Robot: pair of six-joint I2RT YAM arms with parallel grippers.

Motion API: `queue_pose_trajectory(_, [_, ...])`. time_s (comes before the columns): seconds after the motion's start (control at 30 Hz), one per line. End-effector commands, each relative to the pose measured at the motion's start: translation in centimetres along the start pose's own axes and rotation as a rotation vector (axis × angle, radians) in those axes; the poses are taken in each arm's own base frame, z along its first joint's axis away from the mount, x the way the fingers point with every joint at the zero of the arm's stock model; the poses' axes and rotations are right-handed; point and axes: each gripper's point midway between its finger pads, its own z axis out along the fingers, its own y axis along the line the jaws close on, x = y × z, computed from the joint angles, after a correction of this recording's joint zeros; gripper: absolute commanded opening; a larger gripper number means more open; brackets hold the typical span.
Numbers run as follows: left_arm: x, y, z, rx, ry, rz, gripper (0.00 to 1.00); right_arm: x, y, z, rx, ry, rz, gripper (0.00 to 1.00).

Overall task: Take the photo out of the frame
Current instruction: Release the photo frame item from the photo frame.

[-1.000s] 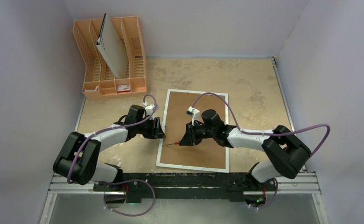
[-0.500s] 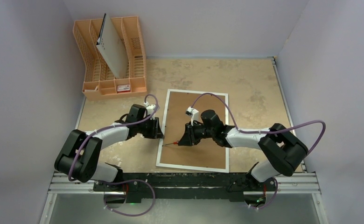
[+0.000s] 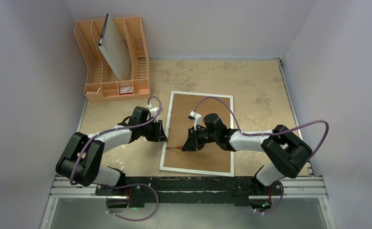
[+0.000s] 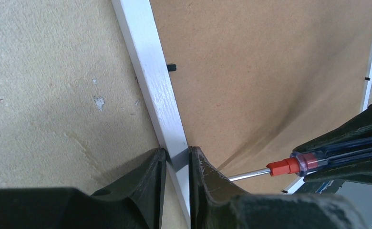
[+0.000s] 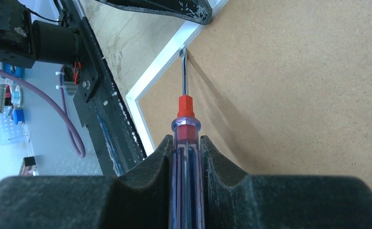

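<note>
The frame [image 3: 181,114] lies face down on the table, brown fibreboard back up, with a narrow white border [image 4: 151,71]. The photo is hidden beneath the backing. My left gripper [image 3: 164,137] [image 4: 177,155] is shut on the frame's left border, one finger outside and one on the backing. My right gripper [image 3: 189,144] [image 5: 186,143] is shut on a screwdriver [image 5: 186,119] with a blue clear handle and red collar. Its metal tip rests at a small tab on the inner edge of the left border, just beside the left gripper. The screwdriver [image 4: 313,162] also shows at the right of the left wrist view.
An orange plastic rack [image 3: 139,52] stands at the back left with a grey-white holed board [image 3: 115,47] leaning in it and a small red-and-white item [image 3: 126,89] at its front. The black rail [image 3: 189,183] runs along the near table edge. Walls close in on three sides.
The left gripper's jaws have closed onto the frame's left border. The right arm has shifted slightly left, bringing the screwdriver tip closer to that border.
</note>
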Motion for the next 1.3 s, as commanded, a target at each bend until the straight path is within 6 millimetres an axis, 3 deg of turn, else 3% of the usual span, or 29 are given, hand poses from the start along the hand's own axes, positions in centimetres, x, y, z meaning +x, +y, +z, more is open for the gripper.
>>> queue_pose_trajectory(0.0, [1.9, 0.4, 0.7, -0.009, 0.052, -0.016, 0.09, -0.2, 0.0, -0.1, 0.047, 0.009, 0.001, 0.0])
queue_pose_trajectory(0.2, [1.8, 0.5, 0.7, -0.015, 0.047, -0.015, 0.08, -0.2, 0.2, -1.0, 0.074, 0.031, -0.01, 0.0])
queue_pose_trajectory(0.8, [1.9, 0.2, 0.8, 0.002, 0.032, -0.043, 0.03, -0.3, 1.5, 0.5, -0.015, 0.079, 0.039, 0.0])
queue_pose_trajectory(1.13, [1.8, 0.1, 0.9, 0.009, 0.023, -0.056, 0.01, -1.4, 2.3, 0.8, 0.005, 0.087, 0.07, 0.0])
queue_pose_trajectory(1.27, [1.5, -0.3, 1.0, 0.031, -0.001, -0.066, 0.0, -2.6, 3.5, 0.7, 0.023, 0.079, 0.065, 0.0])
